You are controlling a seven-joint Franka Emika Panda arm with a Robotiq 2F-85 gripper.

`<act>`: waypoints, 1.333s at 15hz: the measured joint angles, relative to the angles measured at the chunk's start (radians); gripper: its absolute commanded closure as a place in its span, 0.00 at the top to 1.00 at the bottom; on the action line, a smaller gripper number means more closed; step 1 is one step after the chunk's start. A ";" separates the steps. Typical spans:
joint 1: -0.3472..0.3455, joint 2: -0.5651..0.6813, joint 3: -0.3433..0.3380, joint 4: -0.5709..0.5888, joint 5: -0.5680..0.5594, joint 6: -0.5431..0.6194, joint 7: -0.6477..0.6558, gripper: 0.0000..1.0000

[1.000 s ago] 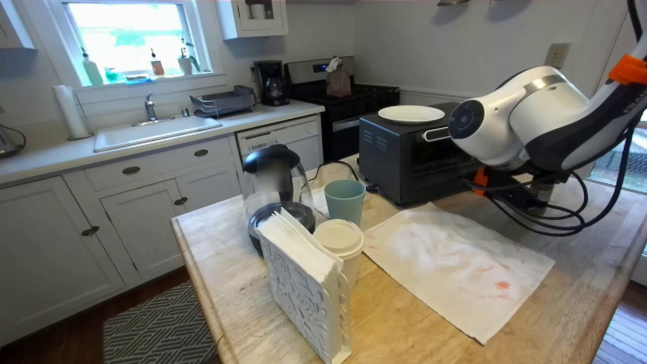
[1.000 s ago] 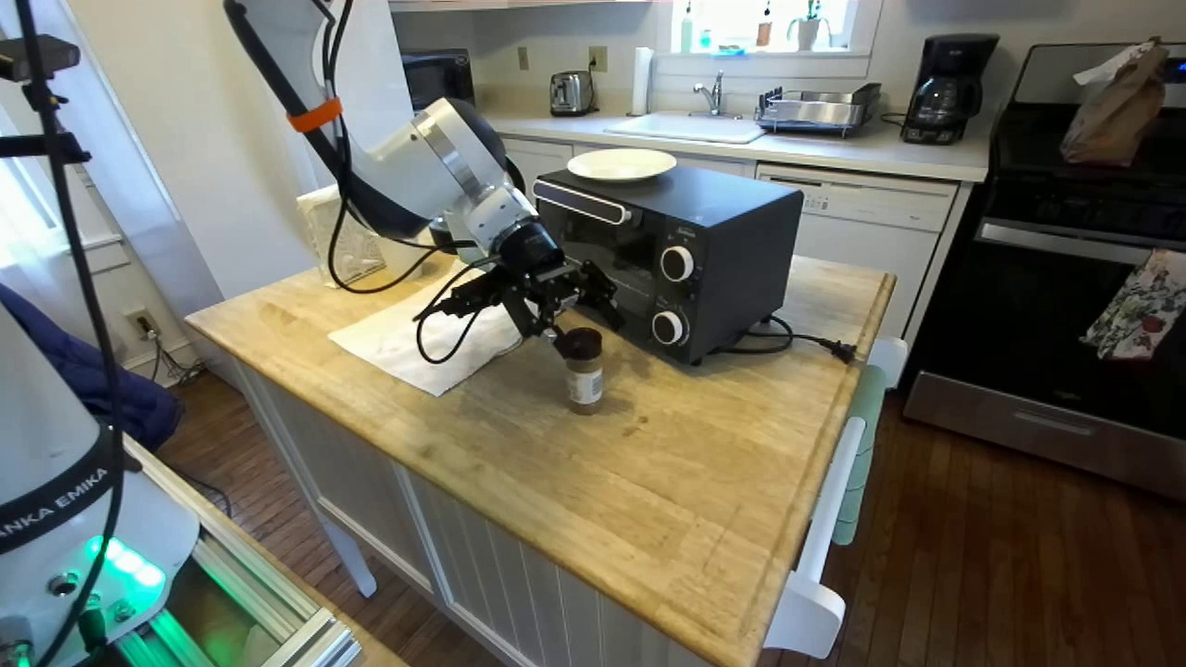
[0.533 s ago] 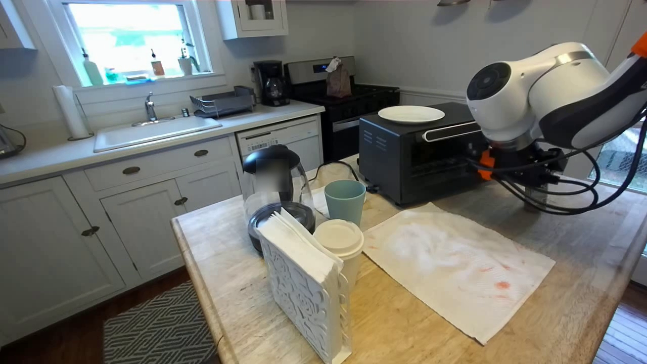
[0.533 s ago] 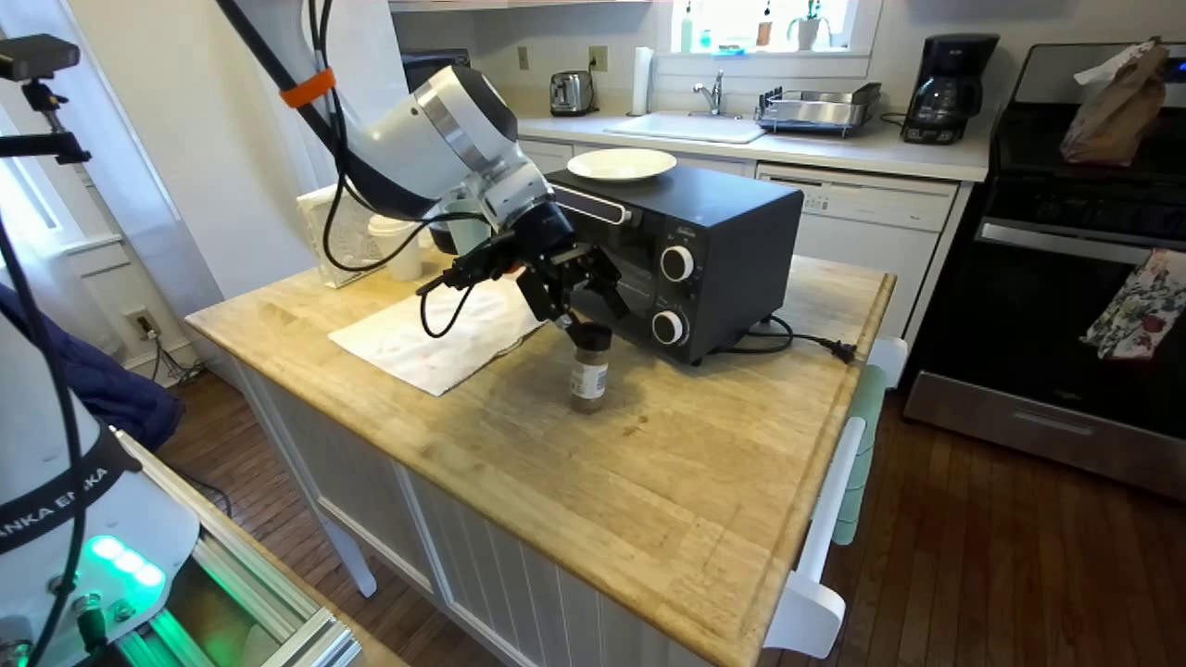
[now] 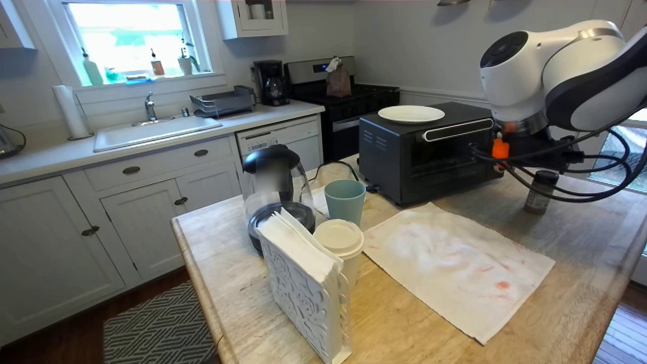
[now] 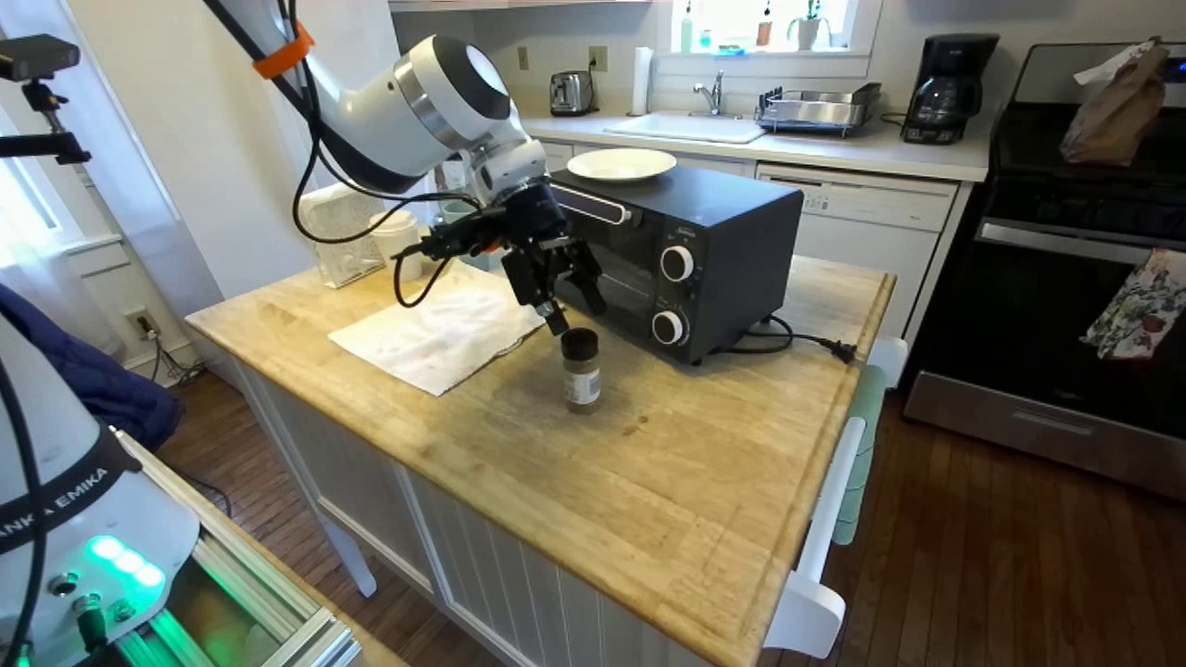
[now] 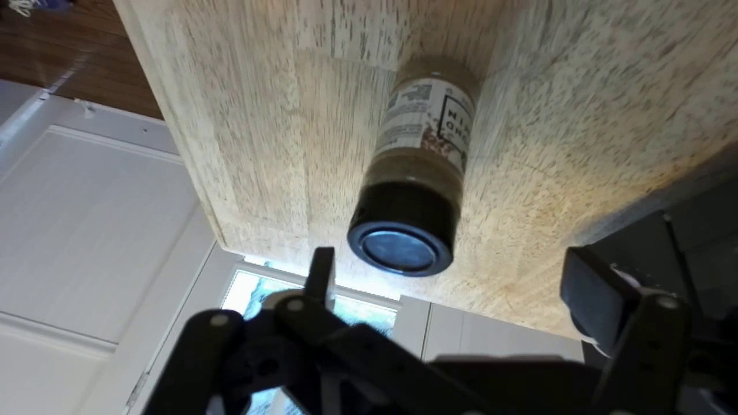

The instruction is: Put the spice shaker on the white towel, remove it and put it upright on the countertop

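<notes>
The spice shaker [image 6: 583,382], a small clear jar with brown contents, a white label and a black cap, stands upright on the wooden countertop [image 6: 686,463]. It also shows in an exterior view [image 5: 538,199], partly behind cables, and in the wrist view [image 7: 424,129]. My gripper [image 6: 576,313] is just above the cap. In the wrist view the gripper [image 7: 458,282] is open and empty, its fingers wide apart; the cap lies ahead of the gap, nearer the left finger, touching neither. The white towel [image 5: 455,263], wrinkled with pink stains, lies flat beside the shaker, with nothing on it.
A black toaster oven [image 6: 732,250] with a white plate [image 6: 621,165] on top stands close to my gripper. A napkin holder [image 5: 308,298], white paper cup [image 5: 339,242], teal cup [image 5: 345,199] and glass kettle [image 5: 275,202] stand beyond the towel. The arm's cables hang in loops.
My gripper has risen and drawn back from the shaker's cap. The shaker leaned slightly half a second ago and now stands upright in about the same place.
</notes>
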State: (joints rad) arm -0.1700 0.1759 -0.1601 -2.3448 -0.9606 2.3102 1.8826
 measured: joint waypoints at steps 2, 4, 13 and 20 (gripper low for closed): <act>-0.001 -0.026 -0.010 -0.011 0.028 0.000 -0.074 1.00; -0.006 -0.055 -0.022 -0.023 0.051 0.009 -0.168 1.00; -0.073 -0.228 -0.105 -0.157 0.278 0.274 -0.749 1.00; -0.040 -0.311 -0.175 -0.233 0.755 0.237 -1.264 1.00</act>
State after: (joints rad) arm -0.2104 -0.1354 -0.3349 -2.5776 -0.2056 2.5474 0.6182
